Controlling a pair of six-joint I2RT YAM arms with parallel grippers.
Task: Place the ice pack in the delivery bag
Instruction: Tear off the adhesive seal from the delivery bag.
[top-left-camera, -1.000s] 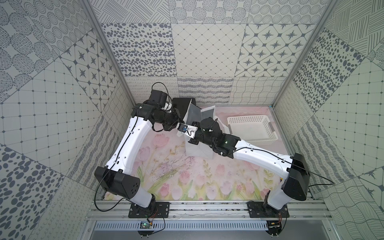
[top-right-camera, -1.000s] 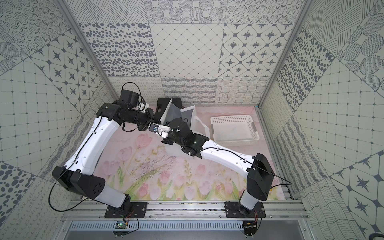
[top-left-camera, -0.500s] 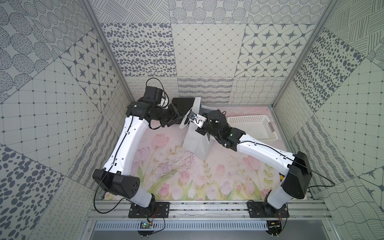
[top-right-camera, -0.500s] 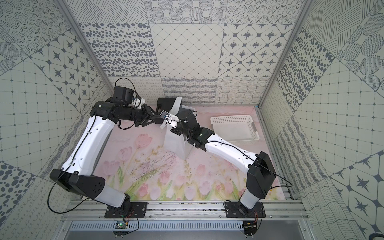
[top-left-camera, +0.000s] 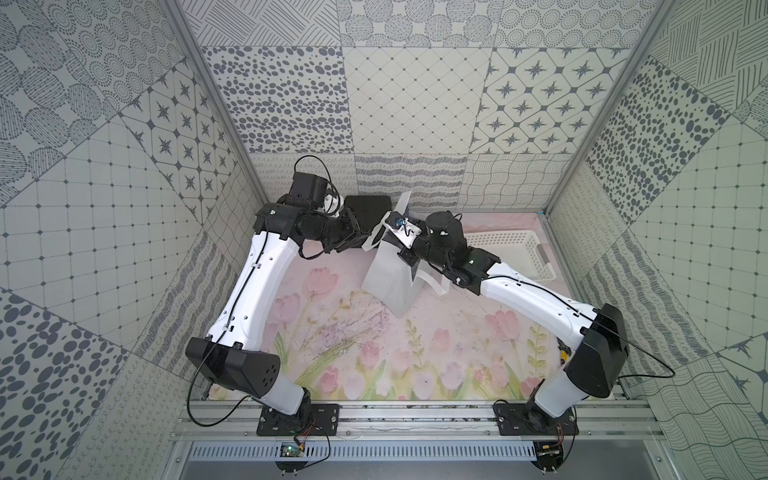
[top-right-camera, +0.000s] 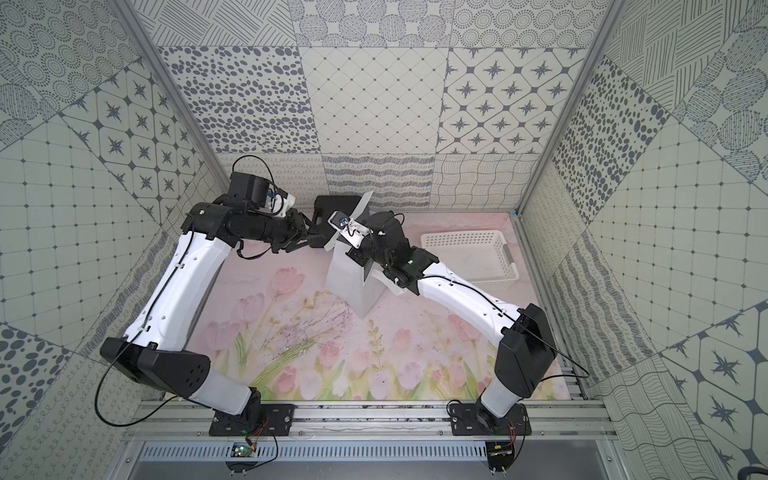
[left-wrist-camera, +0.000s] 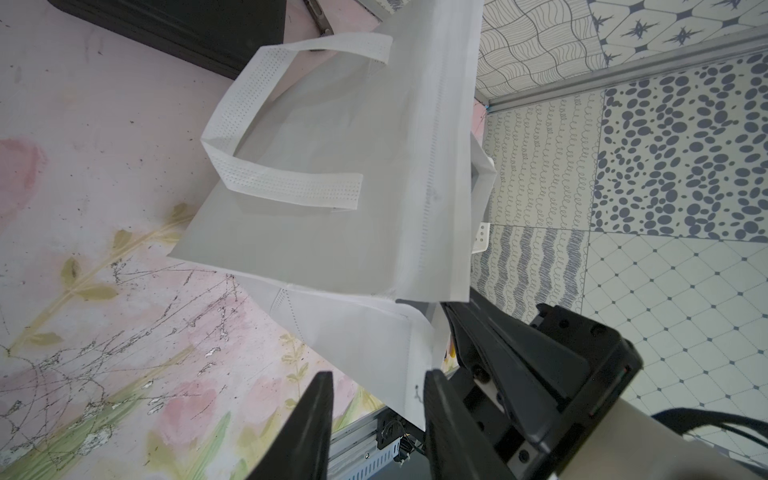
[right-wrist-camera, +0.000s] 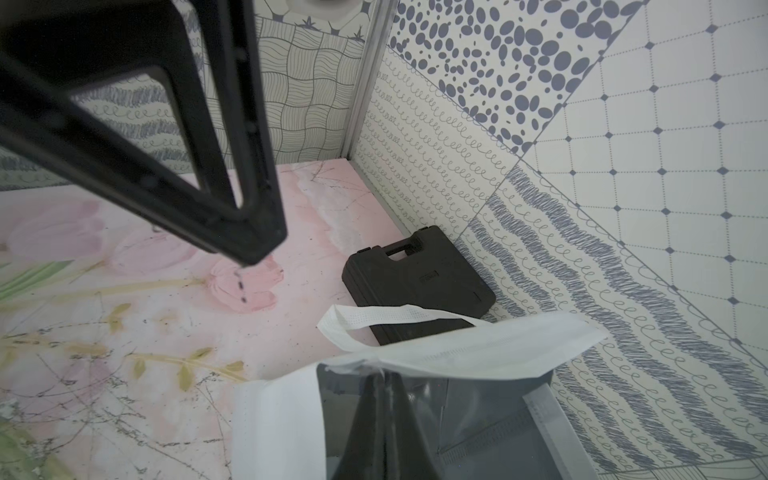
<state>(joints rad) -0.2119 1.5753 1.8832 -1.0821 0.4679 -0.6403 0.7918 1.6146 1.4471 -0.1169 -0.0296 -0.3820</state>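
Patterned grey-and-white tile walls box in a pink tulip mat (top-left-camera: 332, 340), and the delivery bag (top-left-camera: 388, 274) stands upright toward the back of it, between the two arms in both top views. The right gripper (right-wrist-camera: 382, 399) is clenched on the bag's rim, its closed tips pinching white fabric against the silver lining (right-wrist-camera: 478, 415). The left gripper (left-wrist-camera: 379, 374) has its jaws parted and holds nothing; a loose corner of the bag's fabric lies just by one finger. The ice pack I cannot find in any view: none shows in the white basket (top-left-camera: 498, 243), and the bag's inside is mostly hidden. The step in hand looks like spreading the bag's mouth. To do it well, the left jaws should close on the rim opposite the right's pinch, not on the floppy loop handle (left-wrist-camera: 291, 187), and draw away gently and level, since the thin cloth will likely fold or tip the bag if dragged. The tall flap (top-left-camera: 405, 203) stands over the opening and could fall across it. The black case (right-wrist-camera: 415, 282) lies flat just behind the bag by the back wall, leaving little room that way; the basket sits well apart on the right
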